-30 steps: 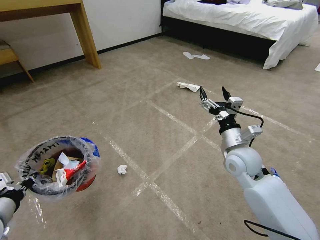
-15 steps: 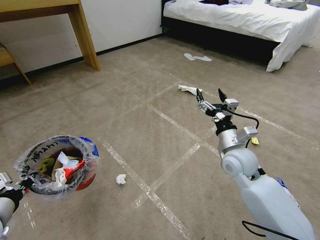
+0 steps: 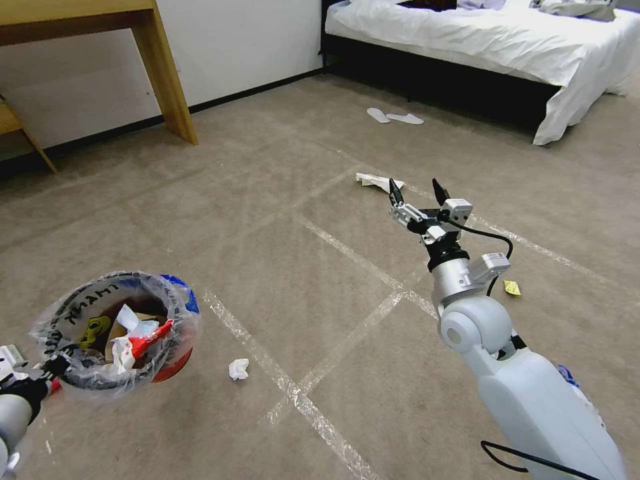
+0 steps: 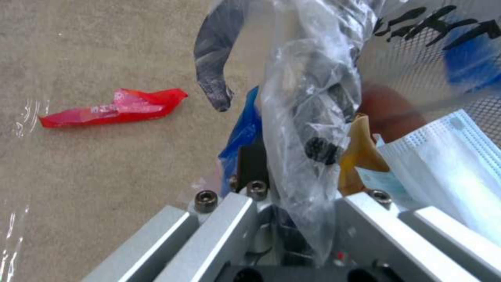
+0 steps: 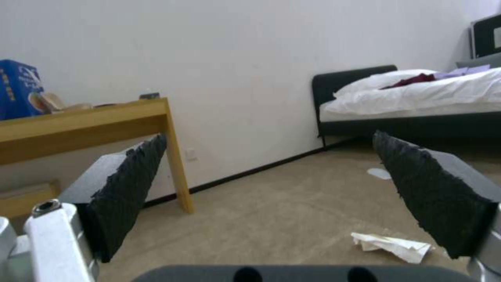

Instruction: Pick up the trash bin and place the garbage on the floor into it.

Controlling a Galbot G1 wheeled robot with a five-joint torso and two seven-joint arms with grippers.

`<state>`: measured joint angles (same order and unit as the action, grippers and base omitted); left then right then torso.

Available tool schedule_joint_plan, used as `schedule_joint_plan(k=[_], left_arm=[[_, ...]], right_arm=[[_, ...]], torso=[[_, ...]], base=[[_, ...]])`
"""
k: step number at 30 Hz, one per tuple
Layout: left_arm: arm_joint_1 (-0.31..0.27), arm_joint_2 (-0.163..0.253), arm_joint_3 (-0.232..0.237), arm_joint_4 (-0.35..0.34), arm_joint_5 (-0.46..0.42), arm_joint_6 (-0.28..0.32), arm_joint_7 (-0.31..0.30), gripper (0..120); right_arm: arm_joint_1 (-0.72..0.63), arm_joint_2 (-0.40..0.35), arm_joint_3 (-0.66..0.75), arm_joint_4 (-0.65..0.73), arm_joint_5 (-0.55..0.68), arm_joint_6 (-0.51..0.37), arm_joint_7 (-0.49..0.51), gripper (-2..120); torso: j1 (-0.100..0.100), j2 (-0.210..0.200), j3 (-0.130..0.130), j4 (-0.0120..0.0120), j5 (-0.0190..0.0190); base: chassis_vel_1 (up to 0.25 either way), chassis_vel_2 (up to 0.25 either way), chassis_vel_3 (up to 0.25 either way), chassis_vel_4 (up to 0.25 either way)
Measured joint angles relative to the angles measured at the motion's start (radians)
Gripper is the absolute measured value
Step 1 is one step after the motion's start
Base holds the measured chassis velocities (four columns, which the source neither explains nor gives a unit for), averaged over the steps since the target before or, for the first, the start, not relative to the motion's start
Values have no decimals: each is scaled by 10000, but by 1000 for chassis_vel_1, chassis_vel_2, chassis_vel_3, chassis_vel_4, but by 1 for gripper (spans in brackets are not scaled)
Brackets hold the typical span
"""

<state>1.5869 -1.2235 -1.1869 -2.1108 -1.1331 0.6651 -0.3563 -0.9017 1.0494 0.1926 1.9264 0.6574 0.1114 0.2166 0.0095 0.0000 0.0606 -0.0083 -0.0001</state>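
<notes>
Right gripper (image 3: 414, 190) open, aimed at flat tissue (image 3: 378, 181) just beyond its jaws.
Tissue lies on the floor (image 3: 280, 220) with its long axis across the approach; right arm is nearer. Left gripper (image 3: 48, 368) grips the trash bin (image 3: 113, 330) rim. Compared with the earlier frame, right gripper sits closer to the tissue.

The trash bin (image 3: 120, 330), red and bag-lined, is hanging from the left gripper (image 3: 47, 370), holding tissues and wrappers. A crumpled tissue (image 3: 238, 369) is lying on the floor (image 3: 300, 280) just right of it.
</notes>
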Motion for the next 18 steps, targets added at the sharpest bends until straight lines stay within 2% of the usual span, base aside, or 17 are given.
schedule_joint_plan(k=[18], left_arm=[[-59,155,-62,92,-138,0,-7,0]], right_arm=[[271,-75,-56,-17,145,-132,0,100]], torso=[[-1,0,-2,1,0]], base=[[0,0,0,0]])
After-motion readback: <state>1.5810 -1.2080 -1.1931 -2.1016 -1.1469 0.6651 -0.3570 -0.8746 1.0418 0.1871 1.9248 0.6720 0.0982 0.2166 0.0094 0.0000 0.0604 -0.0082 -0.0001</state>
